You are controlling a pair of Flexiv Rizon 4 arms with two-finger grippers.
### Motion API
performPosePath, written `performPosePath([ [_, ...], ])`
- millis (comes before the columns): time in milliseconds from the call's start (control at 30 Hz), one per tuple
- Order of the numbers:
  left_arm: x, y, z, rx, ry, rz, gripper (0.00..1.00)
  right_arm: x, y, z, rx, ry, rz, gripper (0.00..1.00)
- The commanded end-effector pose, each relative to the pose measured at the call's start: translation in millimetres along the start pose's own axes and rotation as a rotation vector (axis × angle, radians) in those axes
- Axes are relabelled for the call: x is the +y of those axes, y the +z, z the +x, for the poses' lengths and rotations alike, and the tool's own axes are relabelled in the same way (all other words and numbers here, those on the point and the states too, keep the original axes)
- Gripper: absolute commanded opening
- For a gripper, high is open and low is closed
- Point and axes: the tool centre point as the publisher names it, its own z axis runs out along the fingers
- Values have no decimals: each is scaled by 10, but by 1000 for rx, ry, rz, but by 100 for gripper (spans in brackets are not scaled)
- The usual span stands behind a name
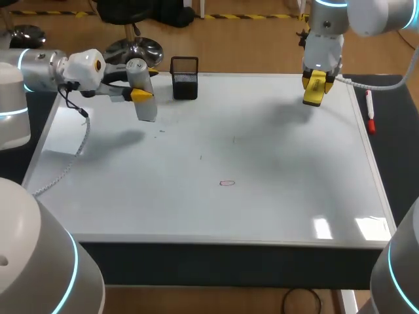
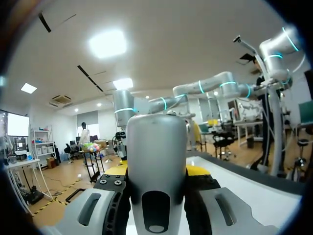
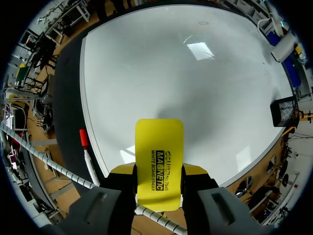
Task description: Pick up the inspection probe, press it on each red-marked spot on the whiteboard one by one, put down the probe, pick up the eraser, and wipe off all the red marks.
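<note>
Left claw (image 2: 157, 170) is clamped on the inspection probe (image 2: 156, 142): the grey round body sits between the two yellow tips, which press it from both sides. In the head view the probe hangs tilted in the air over the far left part of the whiteboard (image 1: 262, 203), and it does not touch the surface; its shadow lies on the board under it. Just beside the probe, toward the middle, a black mesh cup (image 1: 184, 78) stands at the far edge of the board. Right claw (image 3: 159, 169) is closed on the yellow eraser (image 3: 159, 142), one finger on each long side, and the flat eraser sticks out ahead of the fingers. This arm holds the eraser above the far right corner of the board, lifted from the surface, with a soft shadow under it. One small red mark (image 1: 226, 183), an oval outline, is on the board near the middle, well apart from both claws. A few very faint small strokes are between it and the far edge; I cannot tell their colour. A marker with red cap (image 1: 370, 112) lies on the dark counter (image 1: 391, 127) just beside the right edge of the board.
</note>
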Motion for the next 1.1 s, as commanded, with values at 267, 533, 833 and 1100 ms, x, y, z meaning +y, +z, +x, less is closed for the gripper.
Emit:
performPosePath([
  [267,-9,0,6,0,2,0,0,-3,-13,7,3,-2,2,0],
  [533,-9,0,6,0,2,0,0,67,34,-27,17,-15,0,0],
  [833,-9,0,6,0,2,0,0,448,165,-210,89,-159,-29,0],
  [1100,-9,0,6,0,2,0,0,912,84,-477,75,-305,13,0],
])
